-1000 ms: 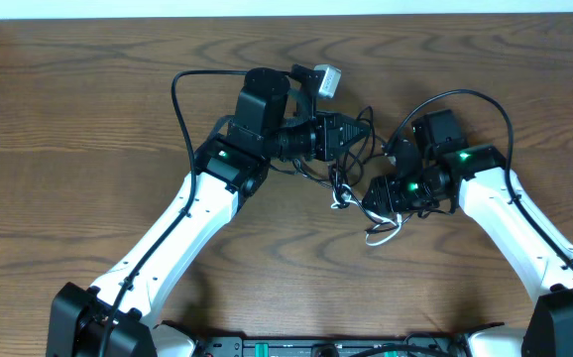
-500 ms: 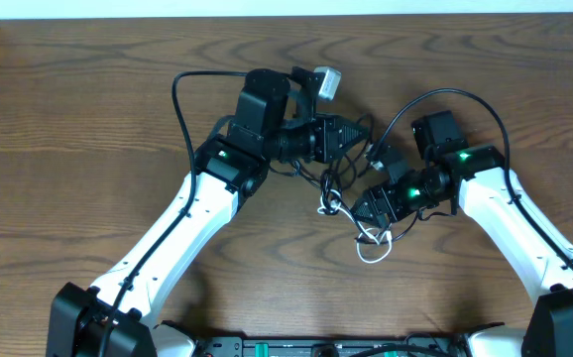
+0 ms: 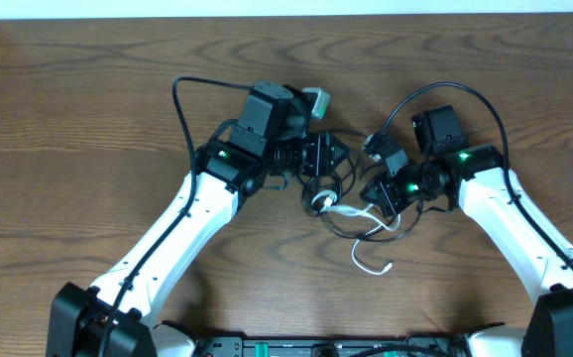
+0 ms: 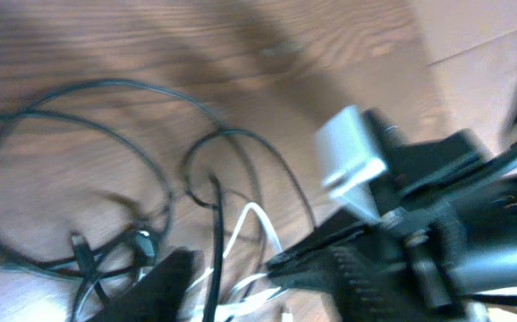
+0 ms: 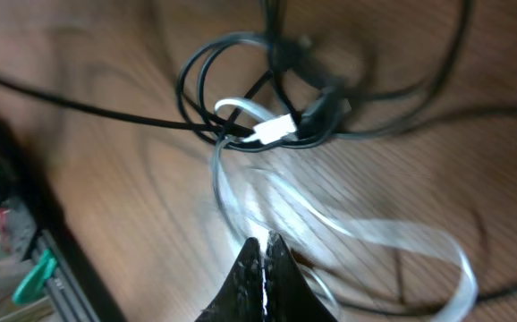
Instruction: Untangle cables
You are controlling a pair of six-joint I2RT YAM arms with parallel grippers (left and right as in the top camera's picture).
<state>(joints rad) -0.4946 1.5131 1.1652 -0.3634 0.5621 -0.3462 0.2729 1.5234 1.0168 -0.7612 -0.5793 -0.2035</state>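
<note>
The wooden table [image 3: 88, 99] carries both white arms, which bend inward so that their heads face each other over one small tangle. The left tool [image 3: 334, 154] points toward the right arm, and its jaws stand apart. In the blurred left wrist view, black strands run through the gap between them, and I cannot tell whether either finger touches one. The right tool [image 3: 371, 193] is closed, its two fingers meeting in a single point low over the wood. A white strand runs in to that tip, but whether it is pinched there cannot be told.

The black cable [image 4: 106, 84] is the larger cord. It lies in several overlapping loops between the two tools and just ahead of the right tool's tip. The white cable [image 3: 356, 258] is knotted into those loops by its plug end. From there it passes the right tool and trails off beside it in a loose curl on the table.
</note>
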